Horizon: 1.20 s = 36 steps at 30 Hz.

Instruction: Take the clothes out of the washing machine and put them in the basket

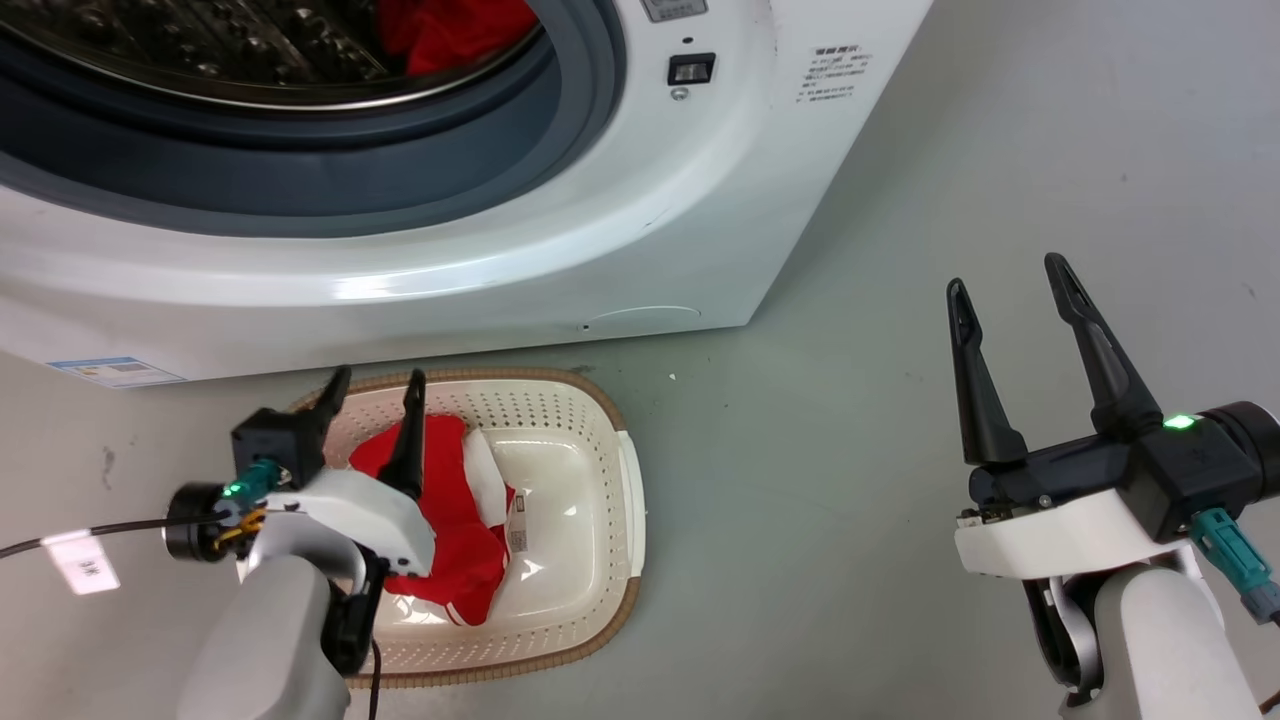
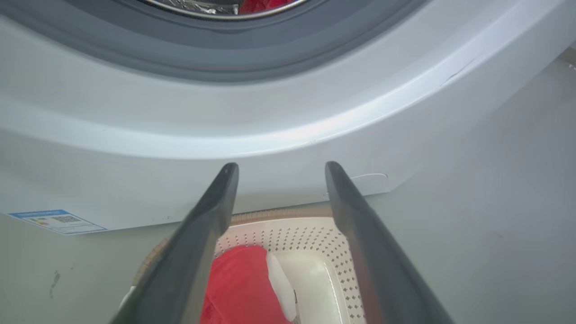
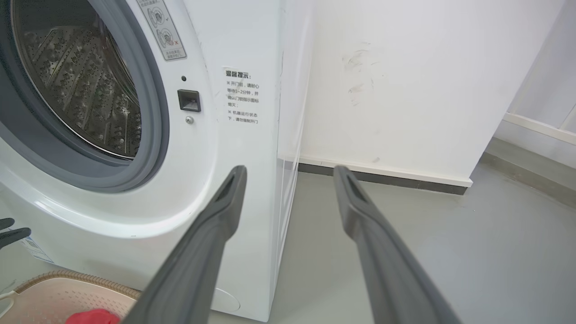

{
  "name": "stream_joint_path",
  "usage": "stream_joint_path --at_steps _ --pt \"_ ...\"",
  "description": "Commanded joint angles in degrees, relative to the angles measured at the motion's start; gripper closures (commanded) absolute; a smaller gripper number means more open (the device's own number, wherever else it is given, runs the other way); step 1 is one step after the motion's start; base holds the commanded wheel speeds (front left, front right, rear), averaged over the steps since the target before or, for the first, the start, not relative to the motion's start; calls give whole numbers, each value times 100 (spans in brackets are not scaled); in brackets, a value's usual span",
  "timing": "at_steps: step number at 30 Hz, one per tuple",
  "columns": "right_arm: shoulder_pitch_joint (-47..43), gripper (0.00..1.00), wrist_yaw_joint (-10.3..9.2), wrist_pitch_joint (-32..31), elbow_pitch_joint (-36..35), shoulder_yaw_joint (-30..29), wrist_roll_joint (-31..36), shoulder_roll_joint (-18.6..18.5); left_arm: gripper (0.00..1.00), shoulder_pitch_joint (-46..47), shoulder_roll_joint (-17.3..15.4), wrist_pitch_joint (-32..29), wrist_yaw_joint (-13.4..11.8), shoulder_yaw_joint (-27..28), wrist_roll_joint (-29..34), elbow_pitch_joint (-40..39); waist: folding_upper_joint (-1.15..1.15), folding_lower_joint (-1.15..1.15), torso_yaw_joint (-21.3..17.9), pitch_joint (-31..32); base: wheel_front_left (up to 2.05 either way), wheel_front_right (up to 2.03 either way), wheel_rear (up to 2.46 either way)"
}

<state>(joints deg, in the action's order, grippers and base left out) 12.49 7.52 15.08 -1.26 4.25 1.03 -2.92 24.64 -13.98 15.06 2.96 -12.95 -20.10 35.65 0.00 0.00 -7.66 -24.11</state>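
Observation:
One red garment with white trim (image 1: 455, 540) lies in the left half of the cream basket (image 1: 600, 560) on the floor before the white washing machine (image 1: 560, 230). A second red garment (image 1: 455, 32) sits inside the steel drum. My left gripper (image 1: 380, 378) hovers open above the basket's left end, nothing between its fingers; the left wrist view shows the garment (image 2: 238, 288) and basket (image 2: 315, 243) below them. My right gripper (image 1: 1008, 272) stands open and empty over the floor to the right, beside the machine's right corner (image 3: 252, 135).
Grey floor (image 1: 900, 400) spreads to the right of the basket and the machine. A white wall with a dark skirting strip (image 3: 382, 173) runs behind the machine's side. A thin cable (image 1: 80, 535) trails from my left wrist.

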Motion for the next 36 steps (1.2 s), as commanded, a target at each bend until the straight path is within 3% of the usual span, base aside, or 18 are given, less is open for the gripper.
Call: stream_joint_path --at_steps 1,7,16,24,36 --pt "-55 0 -6 14 16 -2 10 8 0 -49 2 15 -13 73 45 -140 0 0 33 37 0 0 0" --pt "27 0 -6 14 -31 45 -52 8 0 117 -19 16 124 467 358 -1034 0 0 14 -19 0 0 0" --pt "169 0 -6 14 -92 93 -268 8 0 1157 -496 -205 312 574 428 -1369 0 0 -342 -443 0 0 0" --pt "308 0 -5 14 -176 173 -457 11 0 2841 -1184 -1653 430 384 84 -1090 0 0 -727 -1029 0 0 0" --pt "546 0 -6 14 -320 615 -854 8 0 5580 -1900 -3934 451 -349 -843 355 0 0 -1404 -1979 0 0 0"
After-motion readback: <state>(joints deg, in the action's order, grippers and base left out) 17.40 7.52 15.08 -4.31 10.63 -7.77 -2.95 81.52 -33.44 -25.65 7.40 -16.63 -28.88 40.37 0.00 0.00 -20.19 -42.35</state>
